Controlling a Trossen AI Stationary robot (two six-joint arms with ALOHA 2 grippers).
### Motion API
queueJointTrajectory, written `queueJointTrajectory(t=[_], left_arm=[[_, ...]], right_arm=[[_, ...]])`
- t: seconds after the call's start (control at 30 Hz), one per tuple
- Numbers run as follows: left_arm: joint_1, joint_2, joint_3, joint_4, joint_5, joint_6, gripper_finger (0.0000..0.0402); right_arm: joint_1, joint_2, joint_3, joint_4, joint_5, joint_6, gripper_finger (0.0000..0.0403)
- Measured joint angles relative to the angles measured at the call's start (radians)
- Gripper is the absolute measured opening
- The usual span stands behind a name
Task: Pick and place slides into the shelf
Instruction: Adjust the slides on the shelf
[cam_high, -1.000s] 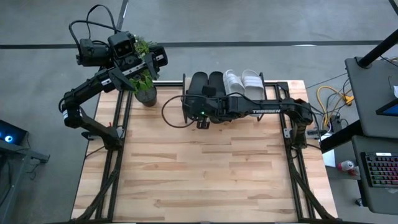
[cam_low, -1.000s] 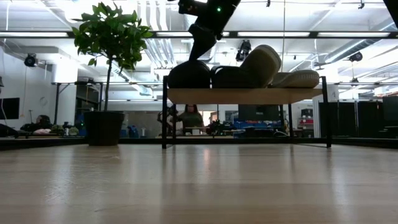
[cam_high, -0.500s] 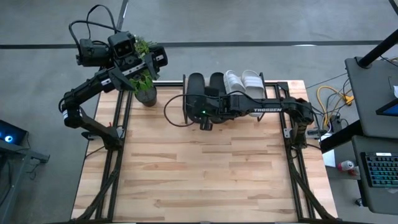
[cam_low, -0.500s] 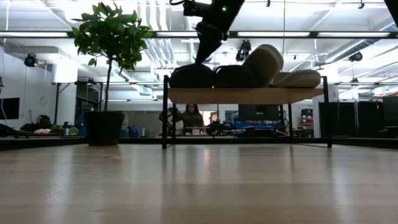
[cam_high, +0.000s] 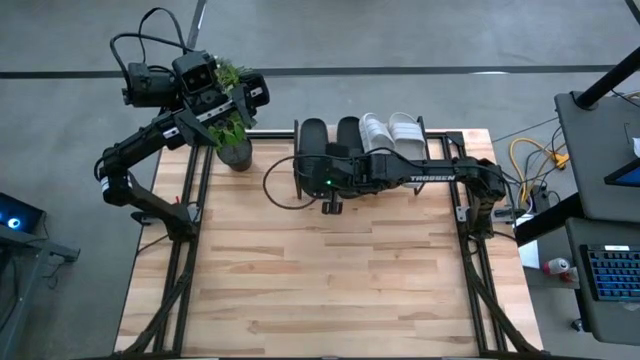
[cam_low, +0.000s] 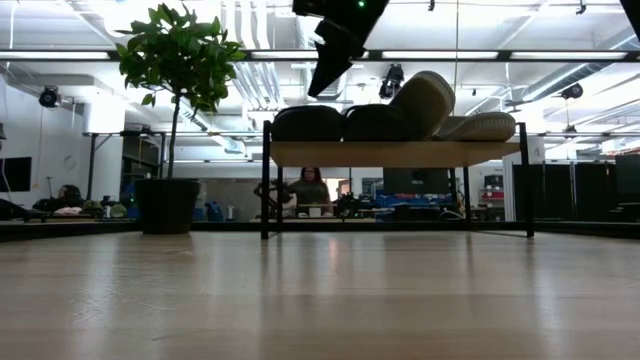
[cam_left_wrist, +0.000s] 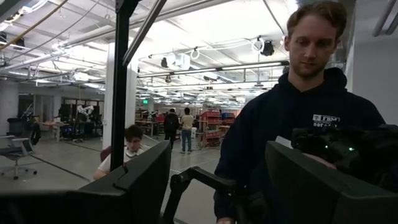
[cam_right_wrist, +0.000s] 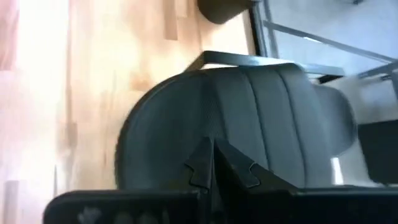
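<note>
Overhead, my right gripper (cam_high: 330, 205), fingers together and empty, hangs above the light butcher-block table (cam_high: 320, 280) beside the low plank-topped shelf (cam_low: 395, 153) holding four black and pale slides (cam_low: 345, 122); my left gripper is part open and empty.

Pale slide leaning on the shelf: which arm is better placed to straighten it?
Probably right. The right gripper hangs by the shelf, near the tilted pale slide. The left gripper is parked off the table's far left corner.

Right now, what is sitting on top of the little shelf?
Four slides sit in a row on the shelf: two black slides and two white slides. The right arm hides their near ends from above. One white slide leans tilted.
</note>
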Motion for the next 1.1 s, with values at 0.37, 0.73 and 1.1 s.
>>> queueJointTrajectory(t=[0.37, 0.73, 1.1], left_arm=[[-0.001, 0.001, 0.0, 0.0, -0.003, 0.005, 0.0247], [0.0, 0.001, 0.0, 0.0, 0.003, 0.005, 0.0247], [0.0, 0.001, 0.0, 0.0, 0.006, 0.005, 0.0247]], right_arm=[[0.011, -0.011, 0.02, 0.03, -0.002, 0.015, 0.0008], [0.027, -0.009, 0.019, 0.036, -0.088, -0.044, 0.0093], [-0.024, -0.009, -0.004, 0.04, -0.051, -0.047, 0.023]])
